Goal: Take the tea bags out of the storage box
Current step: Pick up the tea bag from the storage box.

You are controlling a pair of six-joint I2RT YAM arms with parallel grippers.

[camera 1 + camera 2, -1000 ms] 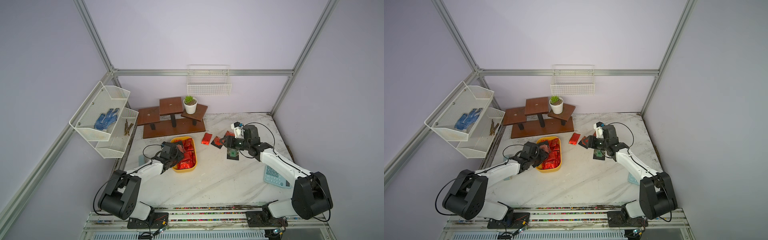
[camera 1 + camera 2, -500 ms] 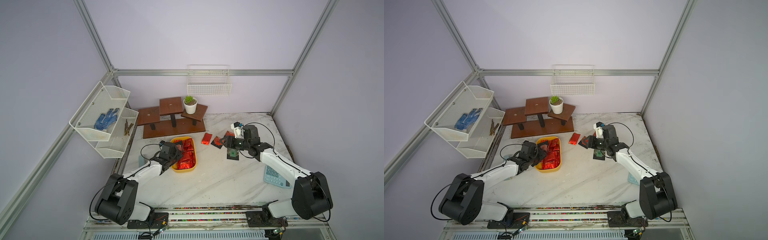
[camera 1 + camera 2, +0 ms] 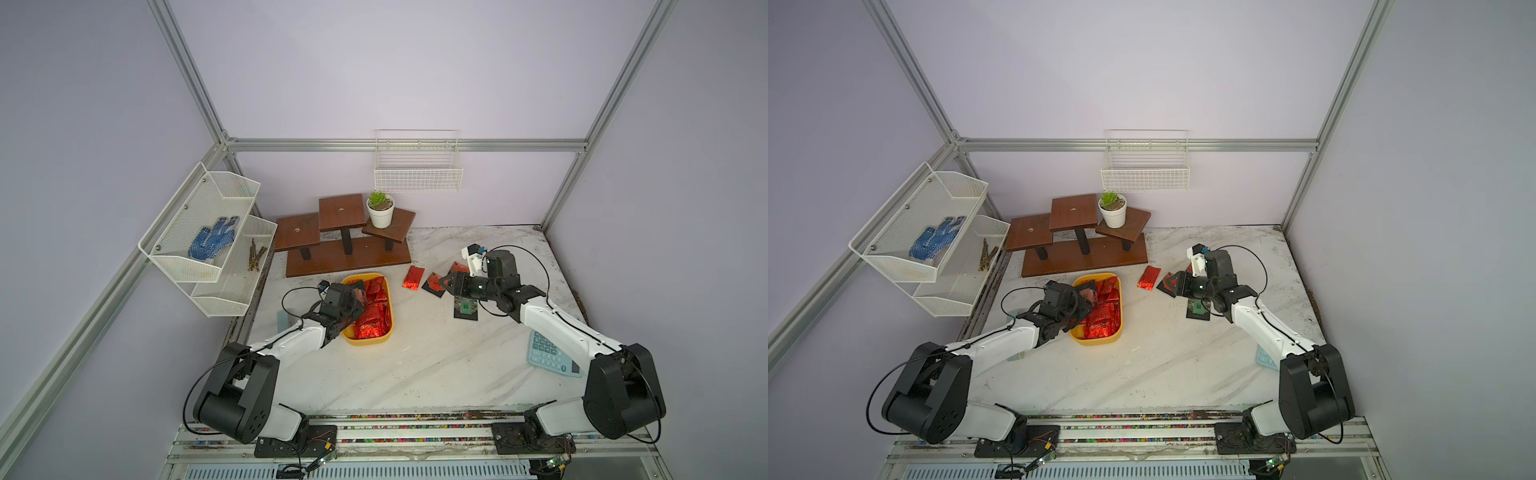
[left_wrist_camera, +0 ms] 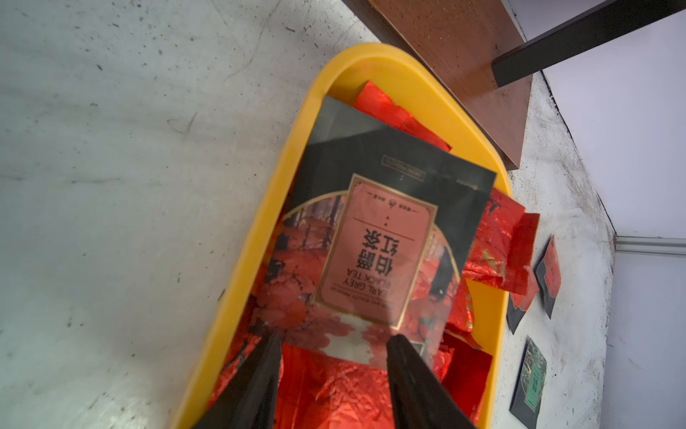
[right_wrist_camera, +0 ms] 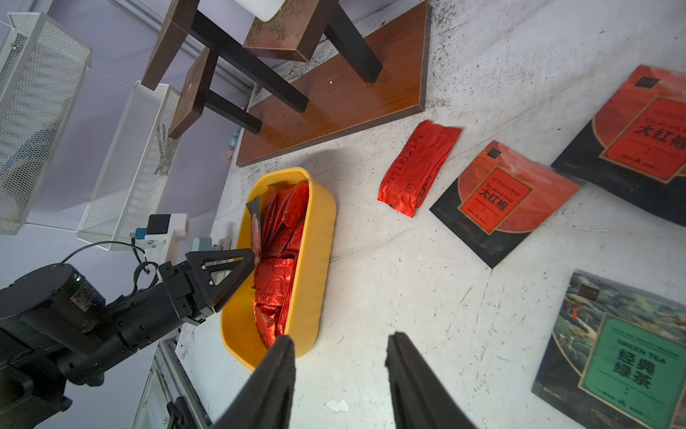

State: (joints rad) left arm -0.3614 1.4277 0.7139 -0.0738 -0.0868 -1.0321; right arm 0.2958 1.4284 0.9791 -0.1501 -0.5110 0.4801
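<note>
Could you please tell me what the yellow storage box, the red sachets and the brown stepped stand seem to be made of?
The storage box looks like moulded plastic: smooth, opaque, rounded rim, soft sheen. The red sachets look like metallic foil: crinkled, with bright glints. The stepped stand looks like wood or wood-look laminate: brown grain, dark legs.

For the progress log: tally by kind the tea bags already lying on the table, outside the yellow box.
Red foil sachet: 1
Black packets, red label: 2
Black packet, green label: 1
Total: 4
</note>
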